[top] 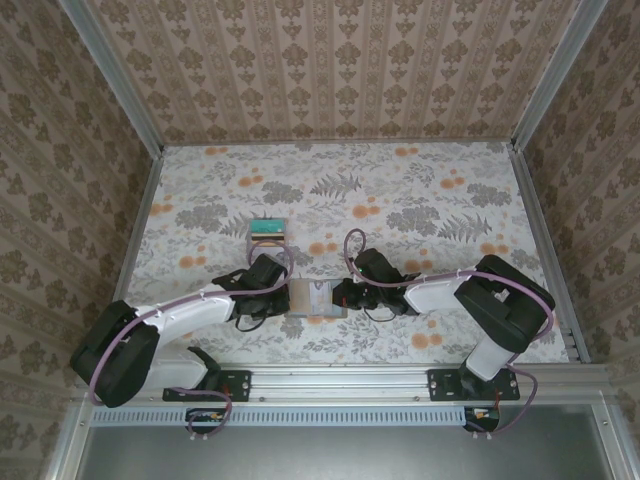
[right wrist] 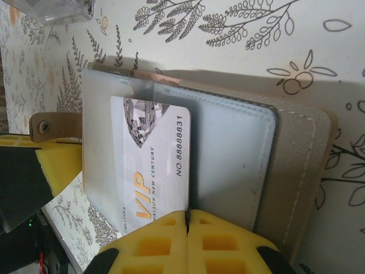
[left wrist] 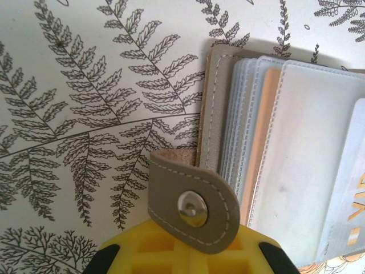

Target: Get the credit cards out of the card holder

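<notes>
Right gripper (right wrist: 187, 220) pinches VIP credit card (right wrist: 151, 165): best pulled straight back along fingers; left gripper (left wrist: 188, 254), grip unclear, should steady card holder (right wrist: 296, 154)

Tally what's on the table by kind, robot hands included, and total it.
Open brown-grey folding card holder: 1
Pale grey plastic VIP card poking from its sleeve: 1
Striped stack of coloured cards: 1
Yellow-padded robot hands: 2, left hand and right hand
Total: 5
</notes>
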{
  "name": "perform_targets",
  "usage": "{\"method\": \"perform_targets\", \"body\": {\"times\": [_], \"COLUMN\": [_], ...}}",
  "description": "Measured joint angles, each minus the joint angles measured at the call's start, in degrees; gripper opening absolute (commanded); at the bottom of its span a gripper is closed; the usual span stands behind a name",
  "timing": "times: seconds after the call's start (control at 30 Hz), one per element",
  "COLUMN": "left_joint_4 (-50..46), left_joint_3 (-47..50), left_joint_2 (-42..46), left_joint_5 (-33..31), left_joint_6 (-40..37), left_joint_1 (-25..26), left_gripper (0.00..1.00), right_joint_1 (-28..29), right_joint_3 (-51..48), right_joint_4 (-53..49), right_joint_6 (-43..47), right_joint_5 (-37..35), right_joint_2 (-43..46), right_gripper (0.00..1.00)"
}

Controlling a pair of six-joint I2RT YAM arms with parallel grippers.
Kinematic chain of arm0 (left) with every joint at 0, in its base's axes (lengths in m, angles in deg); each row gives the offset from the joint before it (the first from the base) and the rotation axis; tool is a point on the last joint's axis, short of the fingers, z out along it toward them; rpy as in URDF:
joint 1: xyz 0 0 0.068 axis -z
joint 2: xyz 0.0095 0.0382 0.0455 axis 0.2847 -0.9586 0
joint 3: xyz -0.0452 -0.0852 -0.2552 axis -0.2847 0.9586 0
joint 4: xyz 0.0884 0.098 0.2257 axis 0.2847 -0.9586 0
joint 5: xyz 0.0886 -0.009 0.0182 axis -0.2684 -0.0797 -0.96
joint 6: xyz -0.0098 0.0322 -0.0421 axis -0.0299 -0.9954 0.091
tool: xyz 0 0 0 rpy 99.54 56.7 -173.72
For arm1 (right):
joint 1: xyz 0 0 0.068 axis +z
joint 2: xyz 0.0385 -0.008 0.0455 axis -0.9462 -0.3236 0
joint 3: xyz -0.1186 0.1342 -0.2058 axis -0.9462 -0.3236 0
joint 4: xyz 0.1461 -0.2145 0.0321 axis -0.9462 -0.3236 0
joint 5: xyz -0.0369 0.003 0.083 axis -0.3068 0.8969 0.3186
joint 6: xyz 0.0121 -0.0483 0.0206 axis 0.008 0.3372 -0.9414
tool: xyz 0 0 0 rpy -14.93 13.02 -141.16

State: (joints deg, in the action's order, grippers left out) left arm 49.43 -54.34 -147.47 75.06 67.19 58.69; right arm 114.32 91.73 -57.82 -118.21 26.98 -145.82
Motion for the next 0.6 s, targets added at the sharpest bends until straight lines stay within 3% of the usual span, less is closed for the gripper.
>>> {"method": "perform_targets", "body": {"times": [0.07, 0.23, 0.47, 0.6], "left_joint_4": [0.0, 0.0, 0.0, 0.1], "left_joint_3": [0.0, 0.0, 0.0, 0.0], "left_joint_2": [0.0, 0.0, -0.1, -0.1], "left_joint_5": [0.0, 0.0, 0.0, 0.0], "left_joint_6": [0.0, 0.0, 0.0, 0.0], "left_joint_1": [0.0, 0.0, 0.1, 0.2], "left_gripper": [0.00, 0.00, 0.00, 0.00], "right_joint_1": [0.0, 0.0, 0.0, 0.1], "right_joint_3": [0.0, 0.1, 1.0, 1.4], "right_joint_4": [0.7, 3.2, 4.3, 4.3], "right_joint_6": [0.0, 0.0, 0.0, -0.1], "right_joint_5": [0.8, 2.7, 4.1, 4.2], "right_joint_2": [-0.4, -1.6, -2.9, -3.3], "right_gripper": [0.22, 0.23, 0.22, 0.16]}}
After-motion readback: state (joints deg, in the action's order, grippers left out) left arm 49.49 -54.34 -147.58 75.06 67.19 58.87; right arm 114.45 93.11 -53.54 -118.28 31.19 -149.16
